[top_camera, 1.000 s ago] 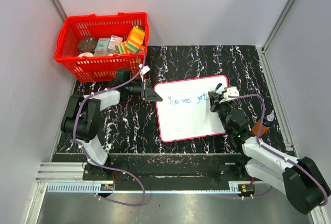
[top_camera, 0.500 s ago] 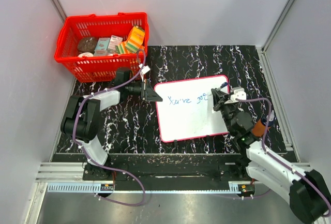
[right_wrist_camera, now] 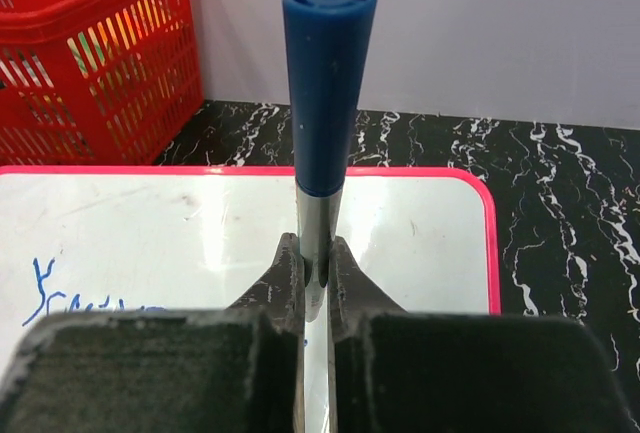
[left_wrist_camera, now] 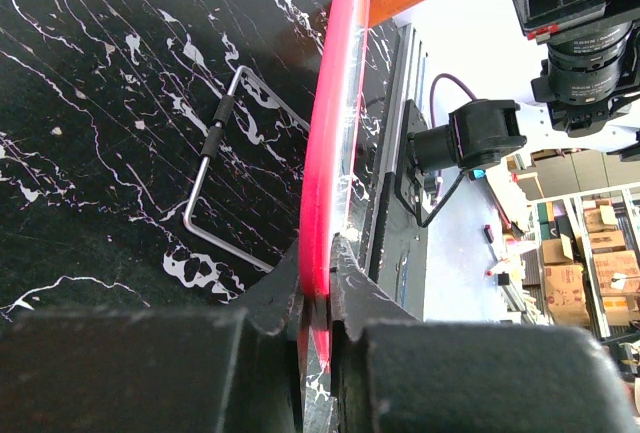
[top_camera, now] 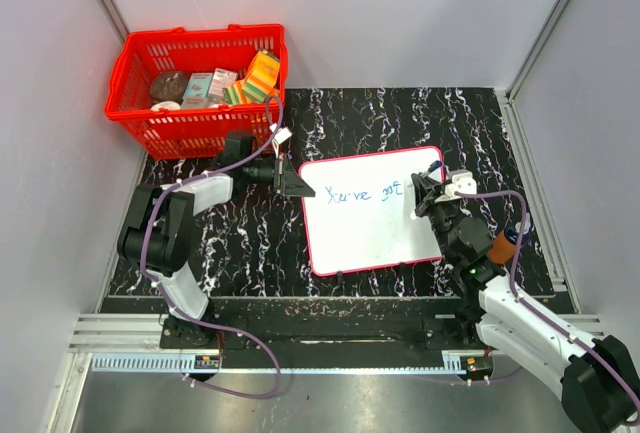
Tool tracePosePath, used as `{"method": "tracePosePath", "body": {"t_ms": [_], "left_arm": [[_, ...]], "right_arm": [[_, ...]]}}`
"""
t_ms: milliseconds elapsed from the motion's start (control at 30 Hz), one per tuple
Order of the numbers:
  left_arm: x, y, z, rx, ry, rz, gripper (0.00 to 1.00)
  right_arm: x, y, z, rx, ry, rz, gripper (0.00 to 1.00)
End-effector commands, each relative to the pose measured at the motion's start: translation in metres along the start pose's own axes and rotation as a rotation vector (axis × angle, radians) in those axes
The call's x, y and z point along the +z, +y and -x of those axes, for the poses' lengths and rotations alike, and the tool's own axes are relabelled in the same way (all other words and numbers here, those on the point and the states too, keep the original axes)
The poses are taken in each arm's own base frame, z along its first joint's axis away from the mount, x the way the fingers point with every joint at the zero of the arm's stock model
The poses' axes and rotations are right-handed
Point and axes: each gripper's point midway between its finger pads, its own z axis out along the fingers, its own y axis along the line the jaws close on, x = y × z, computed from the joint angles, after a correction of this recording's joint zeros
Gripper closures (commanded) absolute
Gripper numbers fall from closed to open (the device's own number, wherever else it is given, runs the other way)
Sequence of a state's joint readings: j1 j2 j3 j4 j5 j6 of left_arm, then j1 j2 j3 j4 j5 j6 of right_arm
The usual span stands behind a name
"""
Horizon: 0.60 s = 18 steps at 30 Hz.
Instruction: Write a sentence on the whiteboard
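The whiteboard with its red frame is held up above the black marbled table. Blue words reading "You've got" run along its upper part. My left gripper is shut on the board's left frame edge. My right gripper is shut on a marker with a silver barrel and blue end cap, held upright over the board's right part, just right of the last word. The marker tip is hidden. The start of the writing shows in the right wrist view.
A red basket with boxes and packets stands at the back left. An orange object with a blue cap lies right of the board, beside my right arm. A bent metal wire stand lies on the table by the board.
My right gripper with the marker has moved rightwards from the word "got" towards the board's right edge. The left gripper and the board have not moved.
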<state>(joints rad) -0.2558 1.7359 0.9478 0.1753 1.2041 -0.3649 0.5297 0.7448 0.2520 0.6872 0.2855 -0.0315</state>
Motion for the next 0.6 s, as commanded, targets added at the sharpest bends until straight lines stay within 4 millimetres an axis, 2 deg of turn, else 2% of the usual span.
{"method": "tracePosePath", "body": {"t_ms": [0,167,267,400,567], "left_arm": [[0.006,0.023,0.002,0.164,-0.015,0.123,1.0],[0.007,0.024,0.002,0.167,-0.013,0.121,1.0],[0.008,0.024,0.001,0.163,-0.01,0.121,1.0],[0.007,0.024,0.0,0.163,-0.009,0.121,1.0],[0.008,0.024,0.0,0.164,-0.006,0.119,1.0]], "right_arm": [[0.005,-0.002,0.011,0.021,-0.029,-0.019,1.0],[0.004,-0.02,0.011,-0.022,-0.034,-0.113,1.0],[0.008,-0.019,0.007,-0.045,-0.024,-0.112,1.0],[0.018,-0.014,-0.009,-0.067,0.024,-0.091,1.0],[0.022,-0.009,-0.006,-0.052,0.003,-0.074,1.0]]}}
